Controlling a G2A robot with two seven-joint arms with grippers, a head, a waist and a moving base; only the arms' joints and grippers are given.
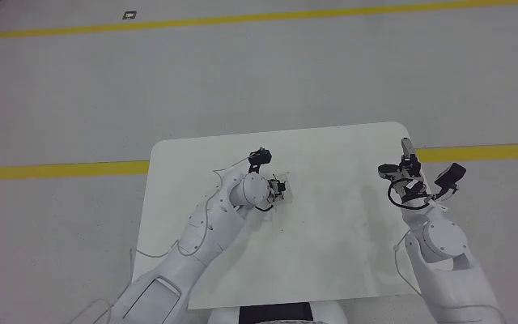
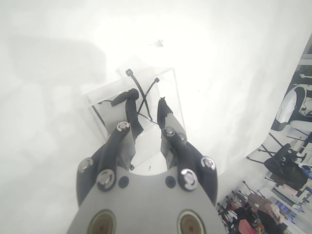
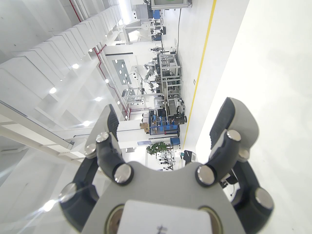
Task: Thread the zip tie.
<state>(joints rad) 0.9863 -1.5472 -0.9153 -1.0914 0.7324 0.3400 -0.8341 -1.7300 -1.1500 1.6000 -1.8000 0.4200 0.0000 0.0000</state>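
Two black zip ties [image 2: 136, 83] lie crossed inside a small clear box [image 2: 176, 91] on the white table [image 1: 340, 243]. My left gripper [image 2: 147, 99] hangs open just over the box, its fingertips on either side of the crossed ties. In the top view the left gripper [image 1: 279, 188] is near the table's middle. My right gripper [image 3: 170, 115] is open with nothing between its fingers; it is held at the table's right edge [image 1: 406, 155], pointing away from the robot.
A small speck of debris [image 2: 159, 42] lies on the table beyond the box. The table's far right corner [image 1: 401, 128] is close to the right gripper. Bare table surface spreads between the two arms.
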